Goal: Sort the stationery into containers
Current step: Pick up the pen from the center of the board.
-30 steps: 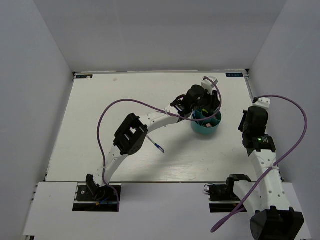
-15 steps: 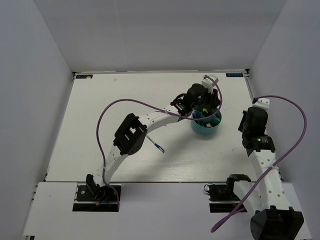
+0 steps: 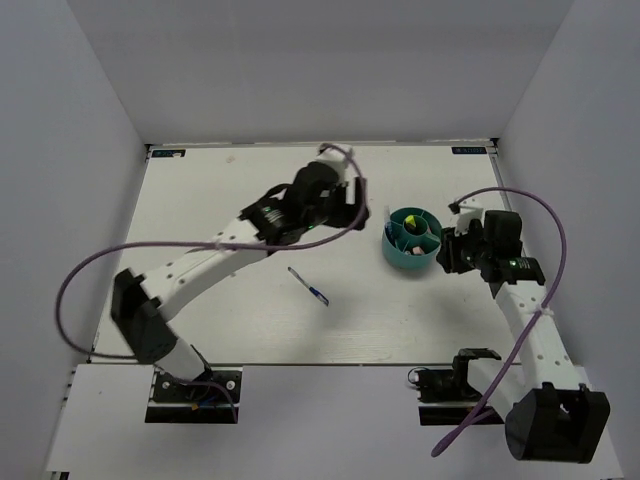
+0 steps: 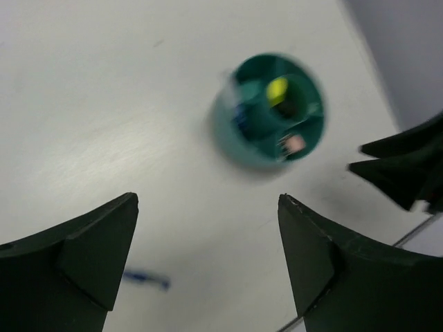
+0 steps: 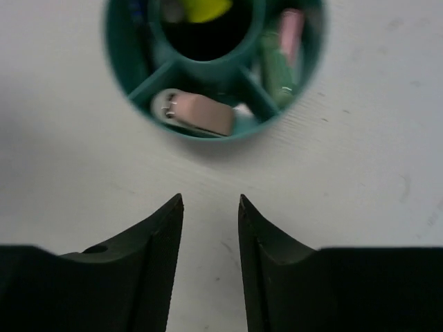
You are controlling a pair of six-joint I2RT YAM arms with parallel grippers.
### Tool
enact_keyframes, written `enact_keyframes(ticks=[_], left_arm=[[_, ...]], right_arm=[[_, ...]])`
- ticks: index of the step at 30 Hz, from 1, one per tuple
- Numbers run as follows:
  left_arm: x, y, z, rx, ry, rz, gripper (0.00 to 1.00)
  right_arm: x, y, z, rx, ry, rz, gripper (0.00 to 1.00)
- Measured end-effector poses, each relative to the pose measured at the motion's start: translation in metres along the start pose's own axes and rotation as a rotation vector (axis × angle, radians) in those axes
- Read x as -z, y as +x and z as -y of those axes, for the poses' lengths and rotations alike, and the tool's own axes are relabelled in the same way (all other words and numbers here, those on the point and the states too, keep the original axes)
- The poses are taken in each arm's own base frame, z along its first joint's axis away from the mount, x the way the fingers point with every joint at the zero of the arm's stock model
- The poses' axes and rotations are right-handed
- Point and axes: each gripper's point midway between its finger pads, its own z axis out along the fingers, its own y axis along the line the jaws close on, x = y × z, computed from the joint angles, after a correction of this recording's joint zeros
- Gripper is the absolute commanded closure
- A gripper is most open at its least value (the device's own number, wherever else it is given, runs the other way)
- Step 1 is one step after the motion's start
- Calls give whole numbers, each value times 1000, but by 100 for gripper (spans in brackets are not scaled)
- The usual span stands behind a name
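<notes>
The round teal tub (image 3: 410,260) stands right of the table's middle. Its compartments hold a yellow-capped marker (image 5: 201,8), a pink piece (image 5: 291,31), a green piece (image 5: 275,66) and a pale pink piece (image 5: 199,115). One thin blue pen (image 3: 308,285) lies loose on the table left of the tub; it shows blurred in the left wrist view as a blue pen (image 4: 147,280). My left gripper (image 3: 352,205) hangs left of the tub, open and empty. My right gripper (image 3: 447,250) is just right of the tub, jaws partly open with nothing between them.
White walls close in the table on the left, back and right. Purple cables loop off both arms. The right arm's dark fingers (image 4: 408,166) show at the right edge of the left wrist view, close to the tub (image 4: 232,138).
My left arm has pulled back from over the tub toward the left, and its jaws have spread wide. My right arm has swung in toward the tub and its jaws have parted.
</notes>
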Motion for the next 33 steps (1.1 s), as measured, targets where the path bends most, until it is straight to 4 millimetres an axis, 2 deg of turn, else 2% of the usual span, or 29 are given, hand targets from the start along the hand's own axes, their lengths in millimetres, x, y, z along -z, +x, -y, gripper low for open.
enact_keyframes(ticks=[3,4,6,8,9,11,13,15,20,25,30,33], left_arm=[[50,27,-72,83,-198,-85,3],[64,44,-97,107,-263,-120,1],[96,88,-152,164,-411,-222,0],[126,127,-195,227,-523,-286,0],[143,146,-211,265,-561,-315,0],[172,169,-233,349,-611,-320,0],[192,176,-247,424,-632,-276,0],[202,178,-254,472,-632,-223,0],[203,189,-253,465,-595,-190,0],[205,197,-261,480,-614,-182,0],[210,191,-267,496,-624,-127,0],[212,188,-266,493,-621,-108,0]], right_arm=[[1,-6,-39,88,-218,-80,54],[1,-13,-51,118,-277,-92,54],[-1,-33,-77,183,-380,-112,52],[-7,-49,-106,260,-466,-118,52],[-9,-50,-122,293,-504,-143,52],[-14,-53,-158,365,-585,-192,54],[-28,-55,-193,422,-646,-242,56],[-43,-50,-226,460,-684,-320,57],[-86,-21,-286,544,-669,-476,57],[-110,3,-318,601,-578,-547,57],[-139,-8,-337,612,-476,-513,57],[-155,-4,-339,610,-431,-518,57]])
